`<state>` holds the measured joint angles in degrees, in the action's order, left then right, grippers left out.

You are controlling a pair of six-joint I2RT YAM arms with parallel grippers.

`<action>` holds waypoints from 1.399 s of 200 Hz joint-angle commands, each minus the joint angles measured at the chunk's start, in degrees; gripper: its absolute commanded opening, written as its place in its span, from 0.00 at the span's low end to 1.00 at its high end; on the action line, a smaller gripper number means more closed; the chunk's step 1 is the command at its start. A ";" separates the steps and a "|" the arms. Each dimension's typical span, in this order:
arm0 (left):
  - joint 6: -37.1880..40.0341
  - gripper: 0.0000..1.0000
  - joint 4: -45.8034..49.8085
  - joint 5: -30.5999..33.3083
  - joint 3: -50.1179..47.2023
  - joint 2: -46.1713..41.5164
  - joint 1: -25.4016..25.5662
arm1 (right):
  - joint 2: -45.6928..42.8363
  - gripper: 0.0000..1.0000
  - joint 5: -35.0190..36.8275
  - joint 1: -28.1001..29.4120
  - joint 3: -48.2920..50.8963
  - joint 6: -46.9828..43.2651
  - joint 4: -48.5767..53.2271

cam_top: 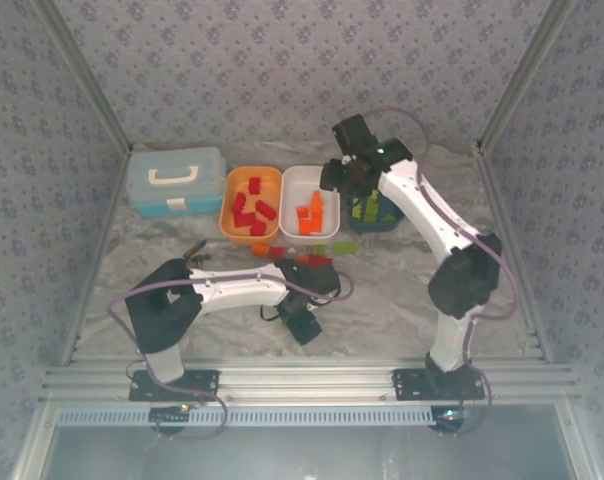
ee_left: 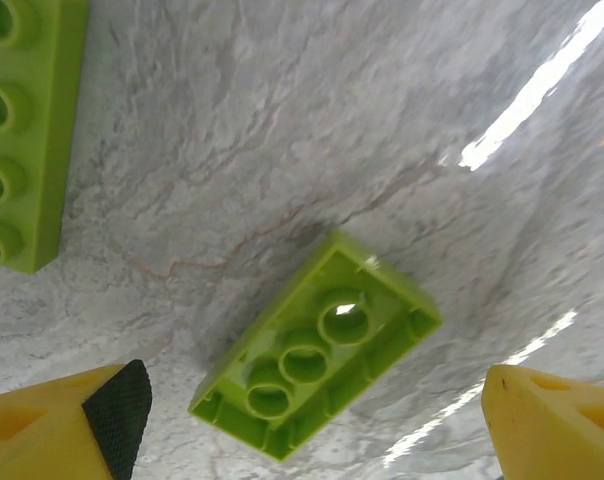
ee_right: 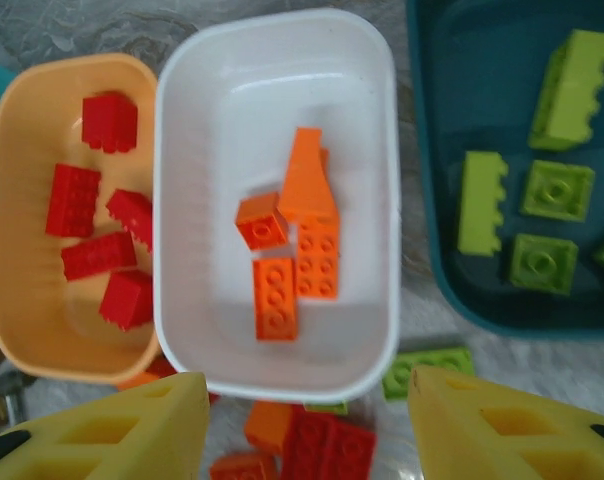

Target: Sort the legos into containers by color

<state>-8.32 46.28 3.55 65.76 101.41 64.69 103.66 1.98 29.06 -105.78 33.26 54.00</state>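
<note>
The orange tray (ee_right: 22, 310) holds several red legos (ee_right: 97, 255), the white tray (ee_right: 377, 180) several orange legos (ee_right: 302, 235), and the dark teal tray (ee_right: 437, 150) several lime legos (ee_right: 542, 190). My right gripper (ee_right: 307, 400) hangs open over the right side of the white tray with nothing between its fingers; from above, the right gripper (cam_top: 344, 175) sits between the white tray (cam_top: 289, 215) and the teal tray (cam_top: 374, 225). Loose red (ee_right: 337, 448), orange (ee_right: 272, 425) and lime (ee_right: 429, 367) legos lie in front. My left gripper (ee_left: 312, 385) is open, its fingers either side of an upside-down lime lego (ee_left: 317, 345) on the table.
A long lime lego (ee_left: 27, 130) lies left of the upside-down one. The light blue lidded case (cam_top: 175, 180) stands left of the orange tray (cam_top: 228, 210). A thin dark tool (cam_top: 195, 247) lies by the left arm. Patterned walls close in both sides.
</note>
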 commanded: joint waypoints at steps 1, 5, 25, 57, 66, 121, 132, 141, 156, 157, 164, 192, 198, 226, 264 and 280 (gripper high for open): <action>5.13 0.86 -0.91 0.85 0.00 0.93 -1.51 | -5.26 0.57 1.09 -0.05 6.83 1.14 -0.42; 5.38 0.86 -0.94 0.82 -0.10 0.94 -1.70 | -6.29 0.57 1.17 -0.05 7.68 1.30 -0.18; 7.05 0.85 -1.47 -0.98 -0.21 1.05 -1.94 | -10.84 0.58 1.71 -0.19 11.05 1.89 0.67; 6.68 0.73 -2.18 -2.21 -0.59 2.83 -1.78 | -14.60 0.58 2.33 -0.65 13.27 2.40 2.34; 6.53 0.68 -2.18 -2.36 -0.69 3.48 -1.37 | -15.04 0.58 2.42 -0.95 13.38 2.36 2.64; 5.43 0.64 -1.84 1.46 -0.89 5.44 -0.09 | -16.15 0.58 2.05 -2.48 13.67 2.39 3.02; 4.99 0.63 -2.07 2.10 -0.81 5.40 0.15 | -16.29 0.58 1.97 -2.50 13.88 2.35 3.01; 4.49 0.60 -2.09 2.31 -0.65 5.38 0.27 | -16.36 0.58 1.96 -2.60 14.01 2.37 3.03; 3.78 0.50 -2.17 2.15 -0.50 5.08 0.28 | -16.59 0.58 2.05 -2.76 14.28 2.34 3.10; 3.69 0.49 -2.25 2.07 -0.48 5.10 0.28 | -16.57 0.58 2.06 -2.77 14.32 2.34 3.11; 3.44 0.45 -2.03 2.01 -0.26 5.11 0.29 | -16.65 0.58 1.86 -2.87 14.42 2.37 3.04; 1.77 0.39 -1.38 2.49 1.00 4.20 0.27 | -16.91 0.58 1.50 -3.49 14.63 2.09 3.09; 1.25 0.38 -1.28 2.66 1.44 3.95 0.27 | -17.00 0.58 1.35 -3.64 14.72 2.12 3.14; -1.66 0.36 1.01 2.74 6.26 2.71 -1.33 | -18.35 0.58 0.92 -4.81 15.63 2.20 3.65; -5.67 0.37 3.50 0.24 21.23 3.70 -7.14 | -23.10 0.58 -0.72 -8.85 21.74 4.18 3.74; -7.36 0.37 3.22 -1.89 28.88 6.61 -9.72 | -25.16 0.58 -2.33 -11.11 25.14 5.25 3.17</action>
<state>-11.77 48.36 4.08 84.77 104.95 58.33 81.89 1.54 20.75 -84.66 35.73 55.57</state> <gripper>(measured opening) 0.370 0.580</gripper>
